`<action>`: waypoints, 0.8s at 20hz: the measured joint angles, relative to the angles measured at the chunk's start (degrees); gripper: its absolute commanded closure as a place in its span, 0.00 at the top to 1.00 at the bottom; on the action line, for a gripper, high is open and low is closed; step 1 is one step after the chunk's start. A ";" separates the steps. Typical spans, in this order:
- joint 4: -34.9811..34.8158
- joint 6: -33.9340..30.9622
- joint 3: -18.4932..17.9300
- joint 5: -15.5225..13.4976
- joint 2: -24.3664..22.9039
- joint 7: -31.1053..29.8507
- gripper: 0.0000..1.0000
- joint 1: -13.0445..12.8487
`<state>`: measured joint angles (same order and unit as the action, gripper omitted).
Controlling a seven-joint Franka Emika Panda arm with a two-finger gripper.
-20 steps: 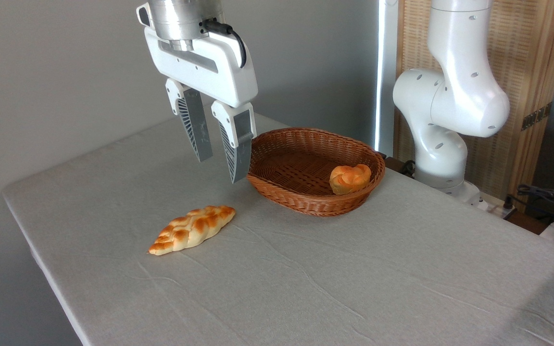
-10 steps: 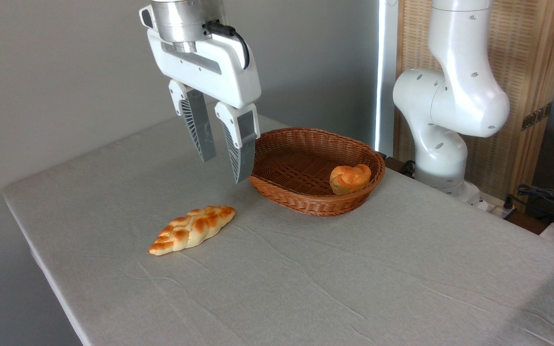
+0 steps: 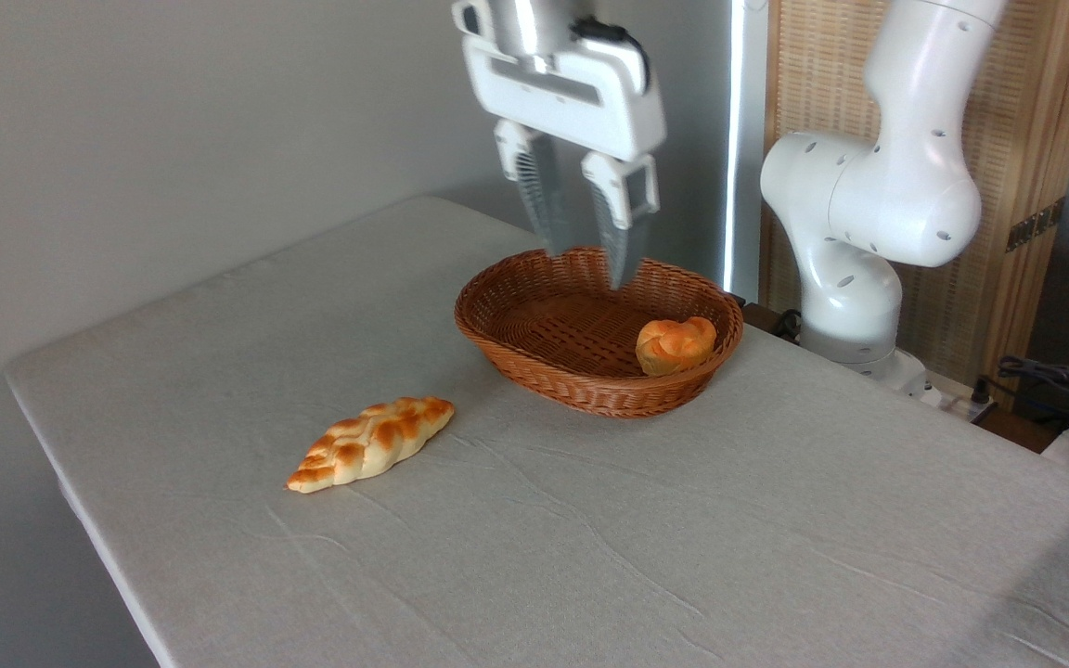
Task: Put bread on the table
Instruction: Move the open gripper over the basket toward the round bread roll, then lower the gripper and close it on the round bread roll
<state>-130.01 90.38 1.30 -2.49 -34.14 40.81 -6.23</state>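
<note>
Gripper open above basket rim

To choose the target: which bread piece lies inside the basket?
The small round golden-orange bun, against the brown wicker basket's right wall; the long braided loaf lies outside.

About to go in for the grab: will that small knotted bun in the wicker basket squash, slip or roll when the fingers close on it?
The knotted bun looks compact and rounded, so it may roll if nudged; it leans on the wicker basket wall, which should steady it. Its glossy crust could be a bit slippery. Probably light for its size. The open gripper hangs above the far rim.
</note>
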 measured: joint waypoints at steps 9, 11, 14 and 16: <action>-23.48 11.28 0.00 1.14 -10.04 14.60 1.00 -2.71; -25.18 13.20 0.01 1.22 -9.97 15.30 0.91 -3.02; -25.94 13.75 0.01 1.23 -9.99 15.33 0.30 -3.71; -25.94 13.75 0.01 1.24 -10.03 15.58 0.21 -3.90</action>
<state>-155.95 104.13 1.31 -1.25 -44.16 56.39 -10.13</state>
